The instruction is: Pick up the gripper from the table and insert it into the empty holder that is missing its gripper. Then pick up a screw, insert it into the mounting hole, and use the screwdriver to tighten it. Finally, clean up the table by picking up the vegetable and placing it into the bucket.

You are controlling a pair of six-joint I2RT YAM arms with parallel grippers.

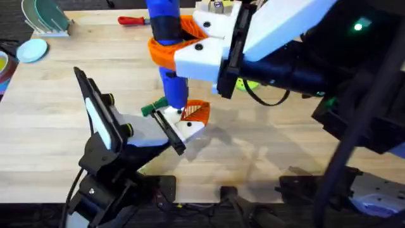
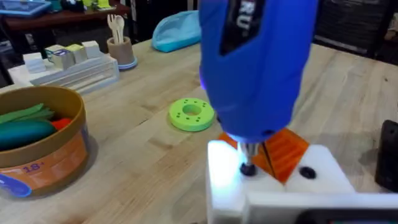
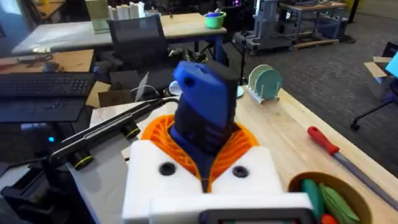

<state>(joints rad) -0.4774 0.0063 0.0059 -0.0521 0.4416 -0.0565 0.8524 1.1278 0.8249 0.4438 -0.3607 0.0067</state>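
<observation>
While the right gripper (image 1: 190, 47) clamps the screwdriver (image 1: 169, 38) upright, its tip (image 2: 247, 167) stands directly over a screw in the white holder (image 1: 183, 126), beside the orange gripper (image 1: 196, 111). The left gripper is shut.

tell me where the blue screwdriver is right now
In the overhead view the blue screwdriver stands upright near the table's middle, held in the right gripper, its tip down on the white holder beside the orange gripper.
</observation>
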